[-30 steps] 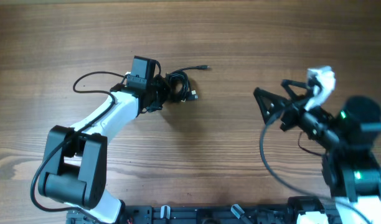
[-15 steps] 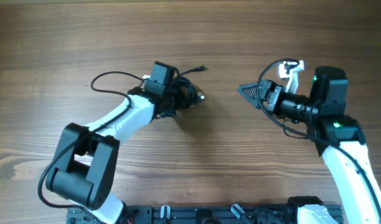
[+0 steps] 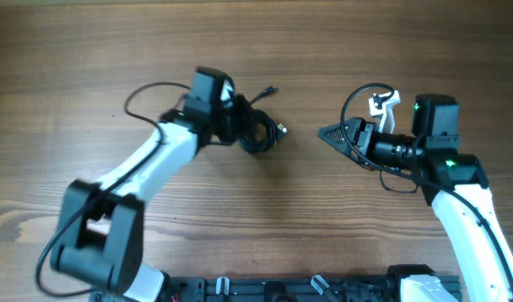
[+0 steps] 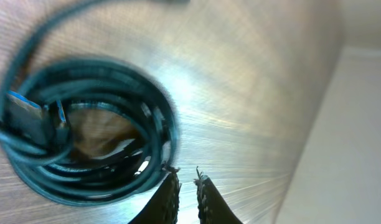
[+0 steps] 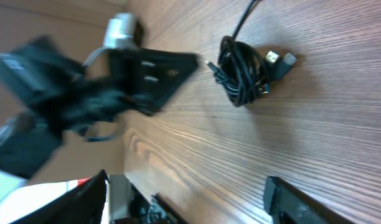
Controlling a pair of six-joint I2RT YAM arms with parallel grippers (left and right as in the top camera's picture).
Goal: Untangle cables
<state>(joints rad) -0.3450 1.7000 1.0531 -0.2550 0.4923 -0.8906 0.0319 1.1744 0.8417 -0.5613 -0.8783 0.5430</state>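
Grasp step judged: cables bunched; left tool nearly together at coil edge, right tool apart. Next: strand to be pinched, drawn aside.

In your left wrist view the cables are blurred, the coil clipped at the left edge, the left fingers cut off below; whether they pinch a strand you cannot tell.

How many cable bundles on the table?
1: a coiled black cable bundle left of centre in the overhead view, right at the tips of the left claw, with one loose plug-tipped strand trailing off it. The claw may hide part of it.
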